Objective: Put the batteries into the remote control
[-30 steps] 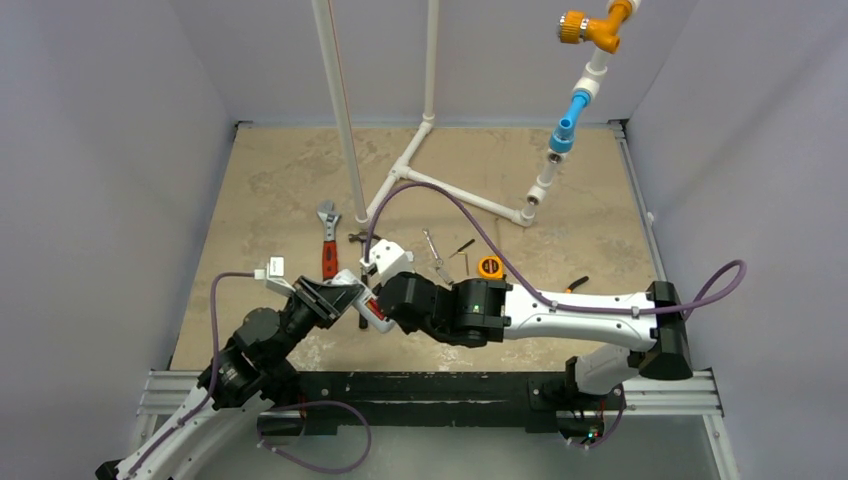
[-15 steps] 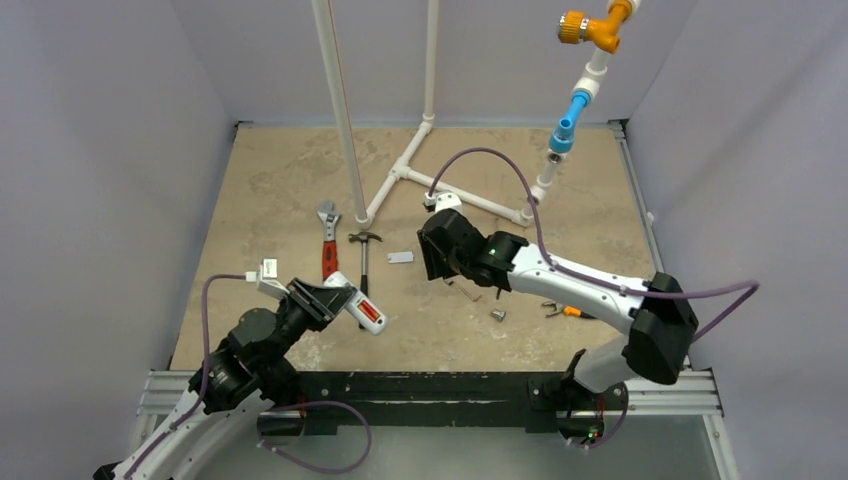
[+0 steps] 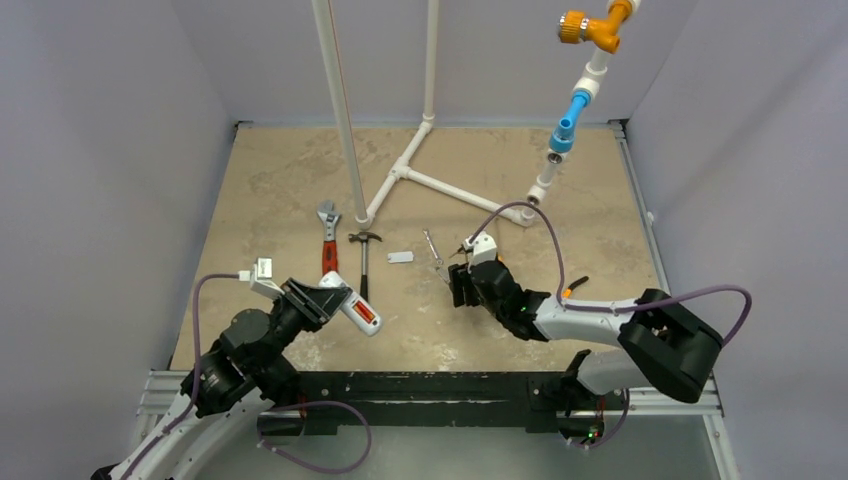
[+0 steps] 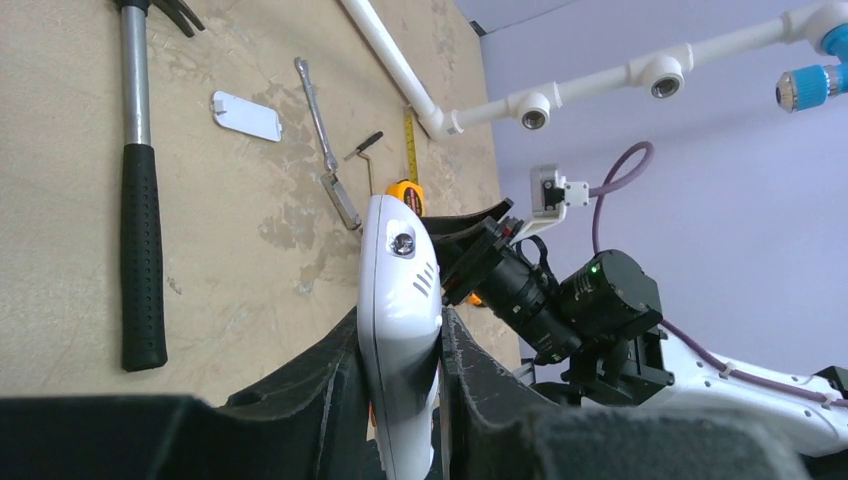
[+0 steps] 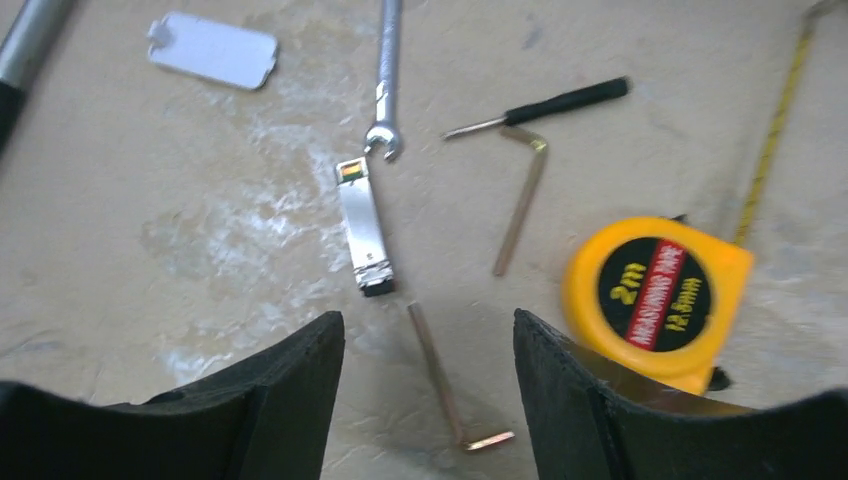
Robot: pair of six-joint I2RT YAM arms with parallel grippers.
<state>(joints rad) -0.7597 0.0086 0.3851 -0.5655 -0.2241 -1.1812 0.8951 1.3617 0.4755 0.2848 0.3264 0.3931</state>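
Left wrist: one remote control (image 4: 398, 300) (gripped), one hammer (image 4: 141, 250), one spanner (image 4: 318, 115).

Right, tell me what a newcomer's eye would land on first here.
The slim white remote control, clamped edge-on in the left gripper at the near left, with orange-red showing in its back. Then the orange-yellow tape measure lying among small tools by the open right gripper, and the white pipe frame with orange and blue fittings at the far side.
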